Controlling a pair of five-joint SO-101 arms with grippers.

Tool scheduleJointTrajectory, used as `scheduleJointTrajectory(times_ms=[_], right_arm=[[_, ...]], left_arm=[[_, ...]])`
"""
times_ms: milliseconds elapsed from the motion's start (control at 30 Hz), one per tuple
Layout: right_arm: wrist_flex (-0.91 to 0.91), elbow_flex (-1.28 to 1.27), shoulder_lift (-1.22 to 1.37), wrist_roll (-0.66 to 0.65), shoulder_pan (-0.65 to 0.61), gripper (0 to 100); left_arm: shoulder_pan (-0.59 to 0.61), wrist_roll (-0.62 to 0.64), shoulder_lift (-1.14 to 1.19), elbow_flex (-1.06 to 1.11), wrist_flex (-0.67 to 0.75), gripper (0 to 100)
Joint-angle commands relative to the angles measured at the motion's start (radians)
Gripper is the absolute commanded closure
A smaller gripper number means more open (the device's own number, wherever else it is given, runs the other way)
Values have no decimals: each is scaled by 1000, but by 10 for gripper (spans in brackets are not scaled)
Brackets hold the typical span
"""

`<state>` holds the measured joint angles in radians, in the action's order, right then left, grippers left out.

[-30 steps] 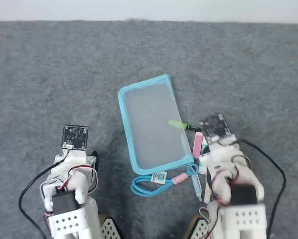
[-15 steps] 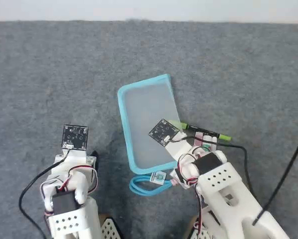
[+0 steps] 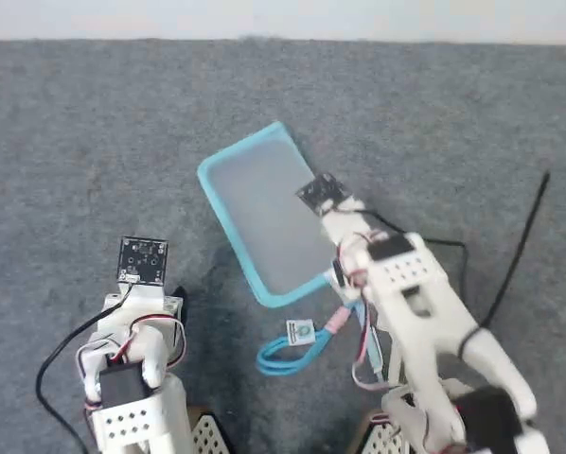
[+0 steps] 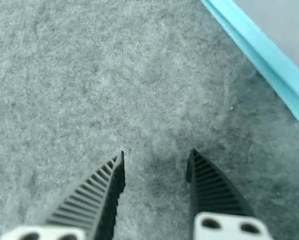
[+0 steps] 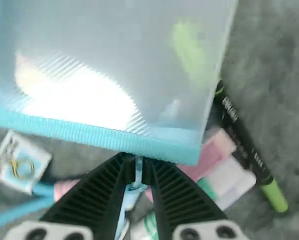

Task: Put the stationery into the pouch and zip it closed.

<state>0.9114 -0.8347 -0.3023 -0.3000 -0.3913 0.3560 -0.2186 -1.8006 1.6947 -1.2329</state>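
Note:
The pouch [image 3: 255,213] is translucent with a light blue border and lies tilted in the middle of the grey carpet. My right arm [image 3: 401,279] reaches over its near right corner. There my right gripper [image 5: 137,161] is shut and empty against the pouch's blue edge [image 5: 89,134]. Beside that corner lie a green and black pen [image 5: 242,150] and pink and white pieces [image 5: 222,160]; part of the pen's green shows through the pouch wall. My left gripper [image 4: 154,170] is open over bare carpet, near the pouch edge [image 4: 269,55].
A blue strap loop [image 3: 288,357] with a small square tag [image 3: 301,331] trails from the pouch's near corner. A black cable [image 3: 515,255] arcs to the right of my right arm. Grey carpet [image 3: 103,142] stretches wide on the left and far side.
My right arm has swung forward and left over the pouch's corner. The pouch has slid away and to the left and turned. The left arm has kept still.

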Motion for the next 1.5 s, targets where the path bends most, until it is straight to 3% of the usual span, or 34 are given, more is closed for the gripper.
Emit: scheduleJointTrajectory(times_ms=[0,133,267,400,633,1467], right_arm=[[13,137,50,94,10,954],[142,198,25,241,10,954],[239,213,-30,473,5,951],[240,176,-39,445,-77,890],[153,81,-35,542,-194,861],[108,-58,-35,575,-197,861]], left_arm=[[5,-9,-21,-10,-5,808],[5,-9,-21,-10,-3,808],[5,-9,-21,-10,-3,808],[5,-9,-21,-10,-3,808],[3,-9,-21,-10,-3,807],[3,-9,-21,-10,-3,807]])
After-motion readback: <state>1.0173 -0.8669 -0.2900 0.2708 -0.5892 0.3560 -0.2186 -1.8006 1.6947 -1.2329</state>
